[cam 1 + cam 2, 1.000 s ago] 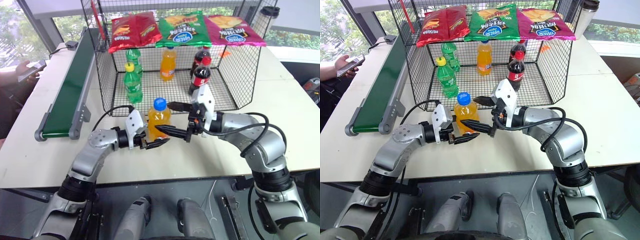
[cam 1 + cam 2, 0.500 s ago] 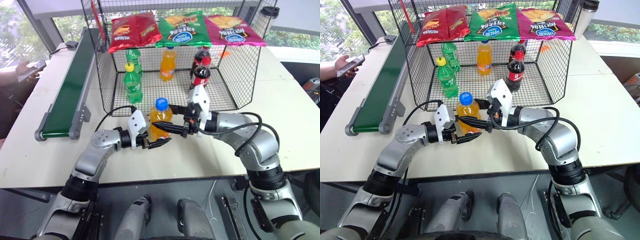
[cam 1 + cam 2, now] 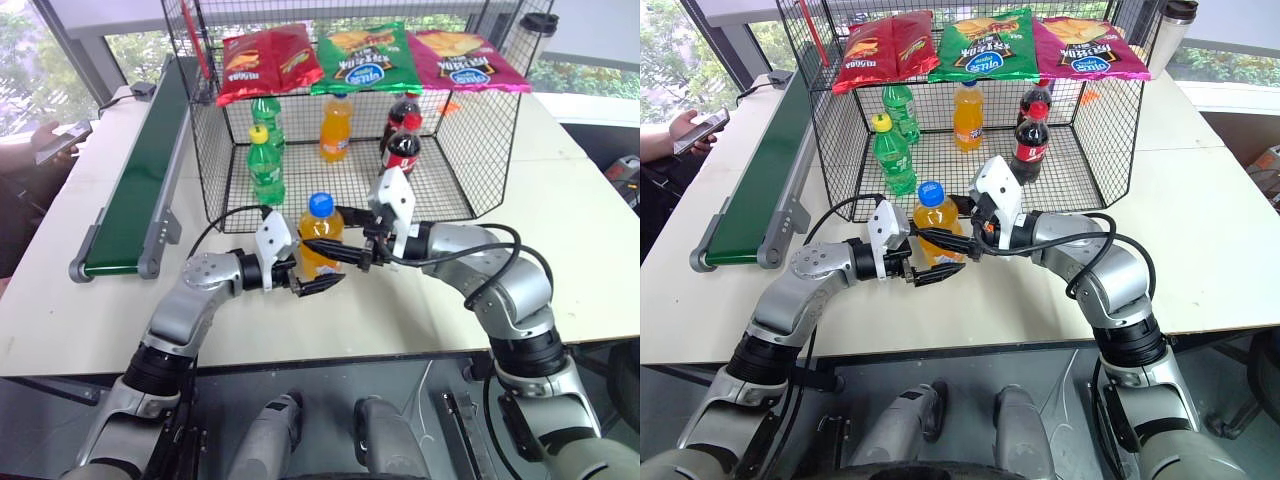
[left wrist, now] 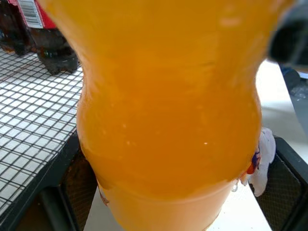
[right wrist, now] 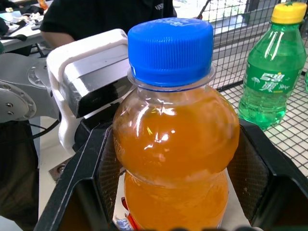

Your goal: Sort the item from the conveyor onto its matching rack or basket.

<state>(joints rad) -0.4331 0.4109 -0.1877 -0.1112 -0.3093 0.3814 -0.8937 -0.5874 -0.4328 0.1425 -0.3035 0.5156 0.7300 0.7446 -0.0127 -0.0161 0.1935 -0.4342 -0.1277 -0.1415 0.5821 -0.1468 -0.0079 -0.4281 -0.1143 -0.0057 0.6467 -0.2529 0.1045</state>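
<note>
Blue-capped bottle point(image 3: 319, 240), waisted clear plastic, sits pinched in right gripper point(image 3: 322, 236); left gripper point(image 3: 312, 275) spread wide.

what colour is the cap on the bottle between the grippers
Blue; the cap shows best in the right wrist view.

Orange soda bottle point(image 5: 175, 144): clear glossy plastic, smooth, with a ribbed blue plastic cap point(image 5: 171, 52). My right gripper point(image 3: 325, 243): matt black fingers point(image 5: 94, 178) with finely textured pads, closed against the bottle. My left gripper point(image 3: 313, 276): white glossy plastic housing, grey brushed metal arm. Cage point(image 3: 480, 150): thin black wire mesh, matt. Conveyor point(image 3: 135, 175): dull dark-green belt, grey metal frame. Chip bags point(image 3: 368, 55): shiny crinkled foil. Table point(image 3: 90, 310): smooth, matt, pale.
</note>
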